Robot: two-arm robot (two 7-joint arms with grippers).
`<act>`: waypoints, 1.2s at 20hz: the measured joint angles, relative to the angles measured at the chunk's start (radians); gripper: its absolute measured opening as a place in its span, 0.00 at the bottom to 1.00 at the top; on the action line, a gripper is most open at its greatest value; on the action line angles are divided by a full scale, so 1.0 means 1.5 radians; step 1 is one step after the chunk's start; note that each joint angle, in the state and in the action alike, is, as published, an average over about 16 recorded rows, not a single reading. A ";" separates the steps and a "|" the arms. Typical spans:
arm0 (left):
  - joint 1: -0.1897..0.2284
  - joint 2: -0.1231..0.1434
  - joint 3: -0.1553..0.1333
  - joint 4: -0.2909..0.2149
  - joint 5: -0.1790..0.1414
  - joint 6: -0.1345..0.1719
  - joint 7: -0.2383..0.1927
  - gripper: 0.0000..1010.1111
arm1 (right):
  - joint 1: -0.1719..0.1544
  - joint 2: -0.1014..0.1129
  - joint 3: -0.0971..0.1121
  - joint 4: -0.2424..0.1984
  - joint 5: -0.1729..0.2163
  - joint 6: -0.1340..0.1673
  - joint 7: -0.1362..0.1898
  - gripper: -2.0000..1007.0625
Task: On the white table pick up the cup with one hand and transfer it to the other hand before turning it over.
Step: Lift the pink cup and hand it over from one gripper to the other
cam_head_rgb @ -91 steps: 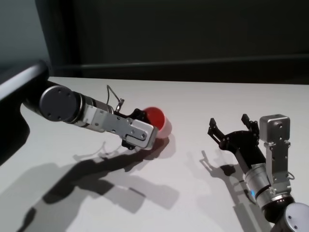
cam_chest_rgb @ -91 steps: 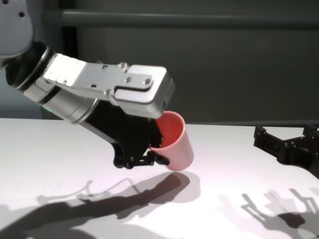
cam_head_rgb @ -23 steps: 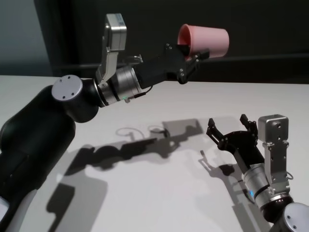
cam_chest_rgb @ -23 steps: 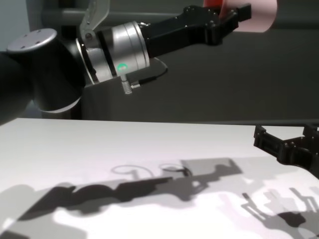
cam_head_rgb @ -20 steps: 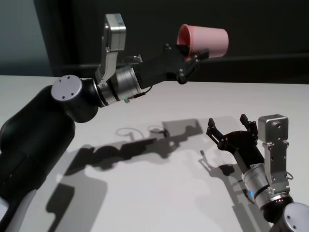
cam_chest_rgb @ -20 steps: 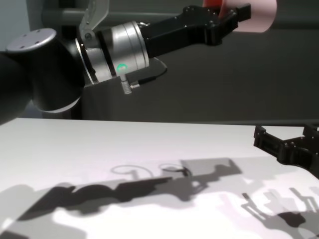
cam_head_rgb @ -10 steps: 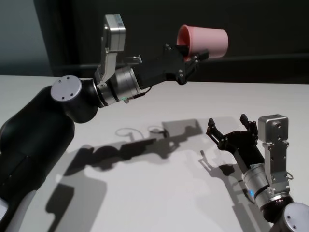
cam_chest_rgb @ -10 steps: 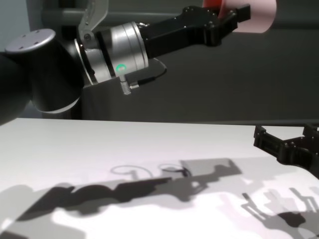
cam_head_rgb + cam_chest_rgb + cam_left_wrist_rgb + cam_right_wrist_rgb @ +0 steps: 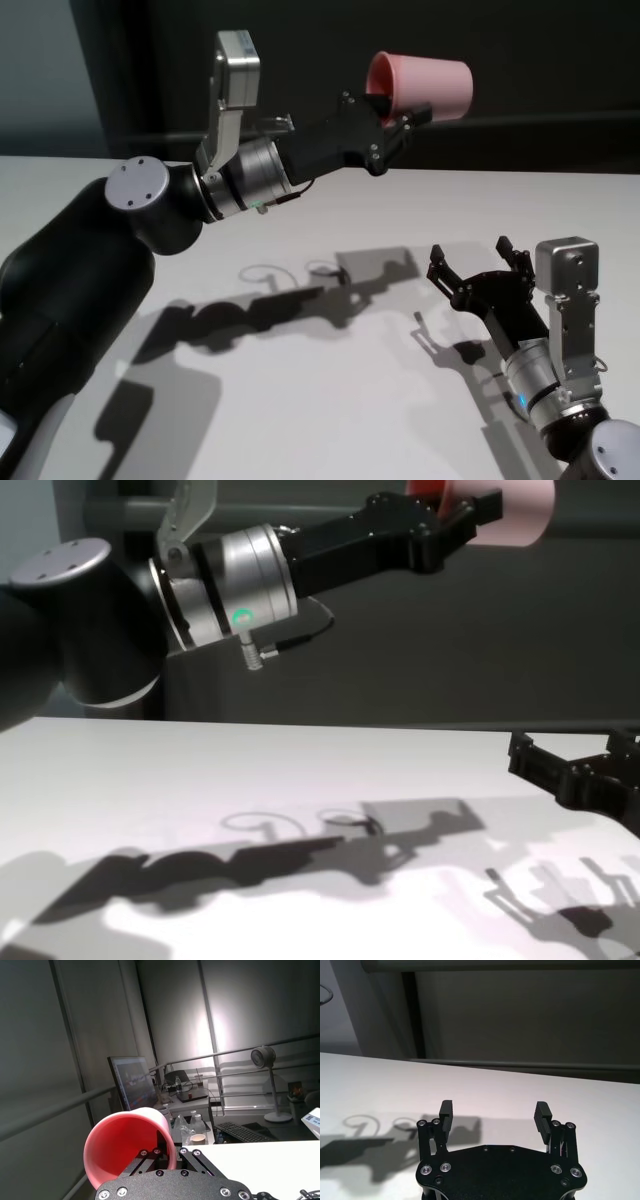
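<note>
My left gripper is shut on the rim of the pink cup and holds it high above the white table. The cup lies on its side with its base pointing right. In the chest view the cup is cut off by the top edge. The left wrist view shows the cup's mouth clamped in the left gripper. My right gripper is open and empty, low over the table at the right, well below the cup. It also shows in the right wrist view and the chest view.
The table's far edge meets a dark wall with a horizontal rail. The arms cast shadows across the table's middle. The left wrist view shows a distant desk with a monitor and bottles.
Since 4.5 s ago my left arm has lifted the cup from just above the table to high in the air. Over the last second nothing has visibly moved.
</note>
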 joint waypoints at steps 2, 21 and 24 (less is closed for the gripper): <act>0.000 0.000 0.000 0.000 0.000 0.000 0.000 0.06 | -0.006 -0.002 0.010 -0.008 0.017 -0.003 0.013 0.99; 0.001 0.001 0.000 -0.001 0.000 -0.001 0.000 0.06 | -0.057 -0.033 0.143 -0.054 0.458 0.041 0.268 1.00; 0.001 0.001 0.000 -0.001 0.000 -0.001 0.000 0.06 | -0.048 -0.039 0.151 -0.042 0.530 0.063 0.307 1.00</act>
